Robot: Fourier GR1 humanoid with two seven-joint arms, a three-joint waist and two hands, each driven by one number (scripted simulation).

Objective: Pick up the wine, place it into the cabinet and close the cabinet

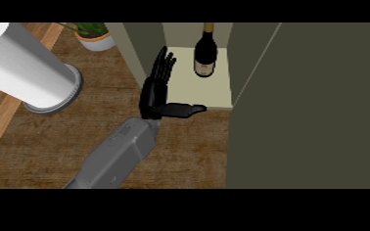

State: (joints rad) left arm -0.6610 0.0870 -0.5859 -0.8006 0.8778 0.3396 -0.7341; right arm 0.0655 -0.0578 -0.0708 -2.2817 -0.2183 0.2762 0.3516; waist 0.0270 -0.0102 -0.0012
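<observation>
One grey forearm crosses the wooden worktop (pixel 43 147); which arm it belongs to is hard to make out. Its hand (pixel 155 90) is flat, fingers (pixel 163 63) straight, thumb out, holding nothing, at the cabinet (pixel 303 103) opening. The wine (pixel 205 54) stands upright inside on the pale shelf; its top is cut off.

Dark wine bottle (pixel 205 54), olive-green cabinet (pixel 303 103), black hand (pixel 155 95), brown wood-grain counter (pixel 43 147), white pot (pixel 98 42)
</observation>
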